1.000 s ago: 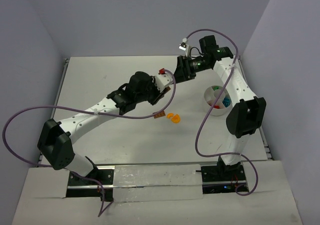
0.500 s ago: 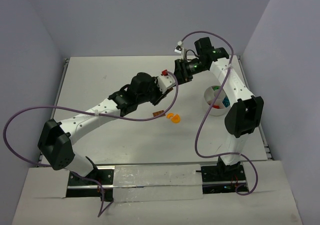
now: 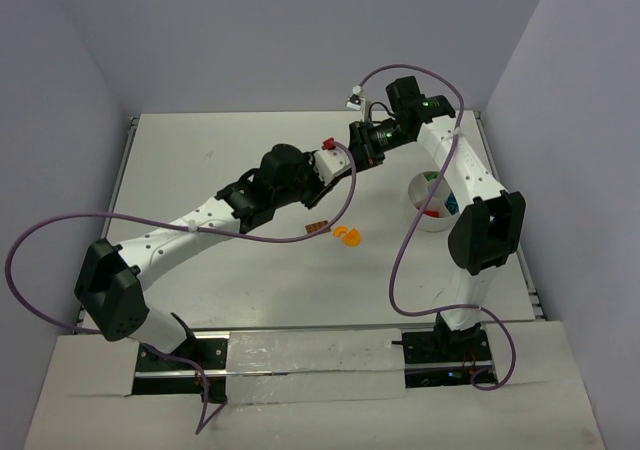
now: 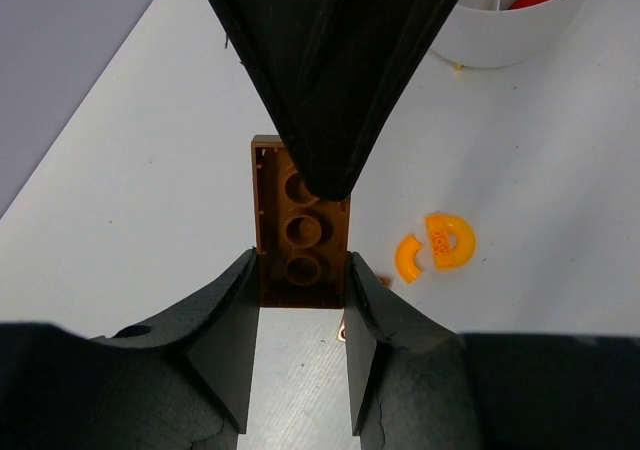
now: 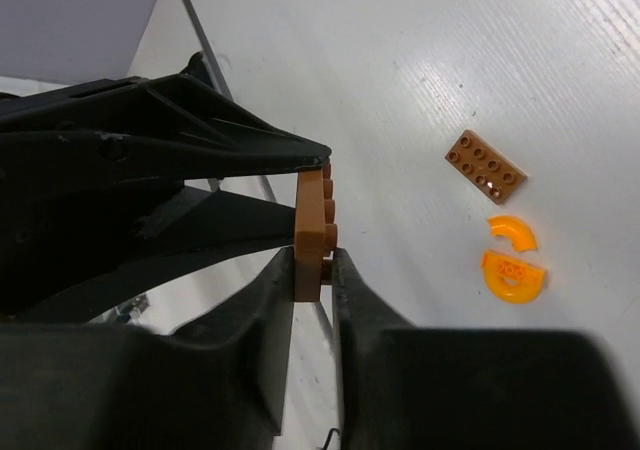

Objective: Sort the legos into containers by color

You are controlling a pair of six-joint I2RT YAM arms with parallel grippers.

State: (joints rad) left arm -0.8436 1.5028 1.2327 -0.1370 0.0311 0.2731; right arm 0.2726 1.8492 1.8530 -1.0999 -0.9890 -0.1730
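A brown lego plate (image 4: 300, 240) hangs in the air between both grippers, above the table left of the bowl. My left gripper (image 4: 300, 270) is shut on its long edges, underside tubes facing the left wrist camera. My right gripper (image 5: 313, 255) is shut on the plate's (image 5: 312, 225) flat faces at the other end, its fingers (image 4: 325, 120) covering that end in the left wrist view. In the top view the left gripper (image 3: 333, 167) and right gripper (image 3: 352, 153) meet tip to tip. The white divided bowl (image 3: 425, 218) stands to the right with red, green and teal legos inside.
A second brown plate (image 5: 486, 160) lies studs-up on the table beside two orange curved pieces (image 5: 513, 232) (image 5: 514, 275); in the top view they are at plate (image 3: 316, 229) and orange pieces (image 3: 348, 235). The bowl's wall (image 4: 510, 40) shows at upper right in the left wrist view.
The right gripper has moved a little left to the left gripper and its jaws have closed onto the brown plate. The left gripper keeps its grip.
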